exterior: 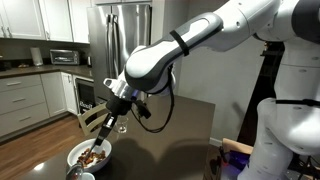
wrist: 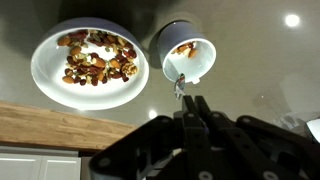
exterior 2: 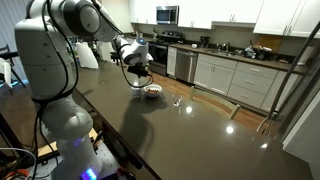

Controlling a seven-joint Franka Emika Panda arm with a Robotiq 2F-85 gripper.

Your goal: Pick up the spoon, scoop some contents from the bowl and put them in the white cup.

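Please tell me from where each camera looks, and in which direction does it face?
An exterior view: stands beside the table, faces the fridge; the arm reaches down to the bowl, white base at right.
An exterior view: stands near the base, looks along the dark table to the kitchen cabinets; arm at left.
Wrist view: sits on the wrist, looks down on bowl, cup and spoon; the shut jaws show at the bottom.
Shared: the bowl appears in all three; arm and base in both exterior views.

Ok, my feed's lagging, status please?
Gripper shut on spoon. Spoon tip at white cup rim, pieces inside. Bowl beside it, loosely filled, white bottom showing. Nothing in the way.
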